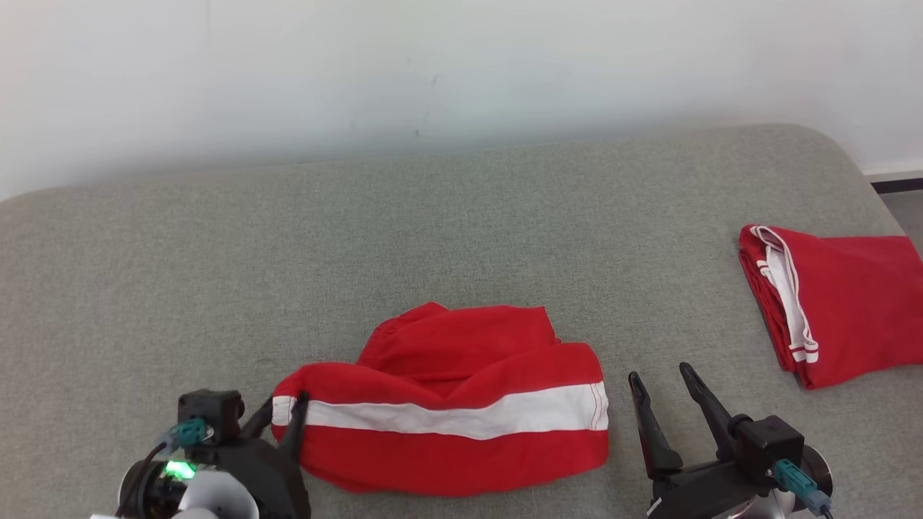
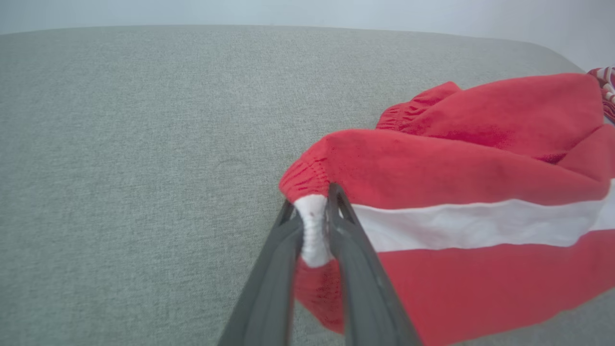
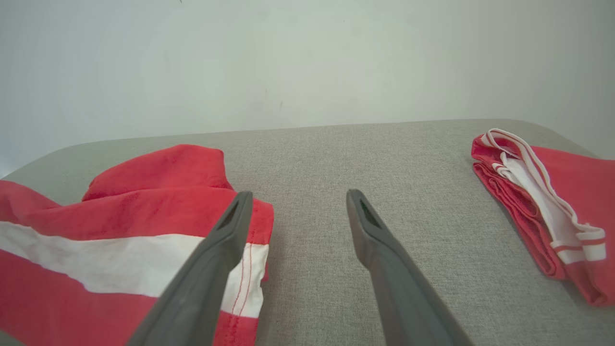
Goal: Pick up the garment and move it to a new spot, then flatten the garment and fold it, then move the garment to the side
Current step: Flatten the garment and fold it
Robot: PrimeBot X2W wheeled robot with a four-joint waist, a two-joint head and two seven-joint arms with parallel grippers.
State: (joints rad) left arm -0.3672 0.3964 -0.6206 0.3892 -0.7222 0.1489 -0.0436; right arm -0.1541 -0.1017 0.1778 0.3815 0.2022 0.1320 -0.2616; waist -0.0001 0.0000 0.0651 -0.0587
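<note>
Red cloth garment with a white stripe [image 1: 461,407] lies crumpled on the grey fabric-covered bench [image 1: 433,231], well apart from the folded red-and-white cloth pile [image 1: 844,317], on the pile's left side by the robot's reckoning. Left gripper [image 1: 287,407]: jaws clamped on the white-stripe end of the gathered waistband, at the garment edge farthest from the pile. The left wrist view has cloth pinched between both fingers [image 2: 274,269]. Right gripper [image 1: 660,375]: jaws wide apart, nothing in them, positioned between garment and pile, just beside the hemmed edge nearest the pile. In the right wrist view one finger [image 3: 206,269] overlaps that edge; contact unclear. Step, judged: the garment is bunched, its top layer rumpled and not square, so this reads as the flatten stage or the end of the relocate, with the fold not yet done. Next move probably has the left jaws open and let go of the garment, while the right jaws stay open beside it. A one-sided pull would likely just drag the cloth. Counts: two grippers, two red garments (one loose, one folded), one bench, one pale wall [image 1: 433,72] behind.
</note>
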